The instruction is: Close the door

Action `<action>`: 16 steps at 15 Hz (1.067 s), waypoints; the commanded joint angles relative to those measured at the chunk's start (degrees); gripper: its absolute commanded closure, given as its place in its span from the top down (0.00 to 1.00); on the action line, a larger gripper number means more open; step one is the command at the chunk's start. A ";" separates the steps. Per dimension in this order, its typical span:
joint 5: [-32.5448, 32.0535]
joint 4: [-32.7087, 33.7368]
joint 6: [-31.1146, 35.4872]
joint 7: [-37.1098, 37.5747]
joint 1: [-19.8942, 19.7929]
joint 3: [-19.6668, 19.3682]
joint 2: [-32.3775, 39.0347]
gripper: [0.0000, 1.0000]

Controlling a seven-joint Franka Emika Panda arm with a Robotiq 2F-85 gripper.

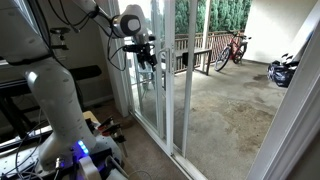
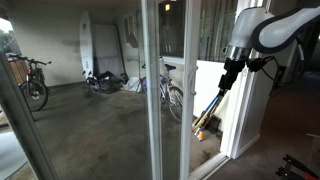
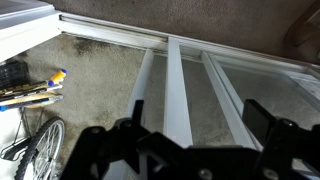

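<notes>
**Door not yet closed as robot hand lines up on its white stile**

The hand [image 1: 148, 60], fingers spread and pinching nothing, hangs off the white arm [image 1: 62, 95] just beside the upright stile of the door [image 1: 167, 75], the tall white-framed sliding glass panel. Whether metal is touching frame cannot be told at this size. In an exterior view from the room side, the hand [image 2: 222, 88] points down toward 7 o'clock, with the door [image 2: 156, 90] standing apart at its 9 o'clock. The wrist view has the hand [image 3: 180, 140] at 6 o'clock and the door's frame [image 3: 177, 95] running up to 12 o'clock, where it meets the floor track [image 3: 110, 35].

By the look of it, this is the approach step: the hand is aligned but not yet pressing. An open gap seems to lie at 3 o'clock of the stile, so the panel likely has travel left. The next move calls for setting a finger against the stile's edge or its handle, which is too small to pick out here. The push should then run sideways along the track rather than into the glass.

Farther out, a bicycle [image 1: 232, 47] leans at 2 o'clock on the patio, a bicycle wheel [image 3: 38, 150] shows at 8 o'clock in the wrist view, and long-handled brushes [image 3: 30, 92] lie at 9 o'clock.

No brand, label or writing can be read.
</notes>
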 commanded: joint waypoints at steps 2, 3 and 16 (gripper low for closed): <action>1.39 0.50 1.65 2.36 0.81 0.74 1.74 1.00; 1.55 0.38 1.92 2.48 0.94 0.82 1.84 1.00; -1.29 0.21 4.73 3.69 0.74 1.81 2.38 1.00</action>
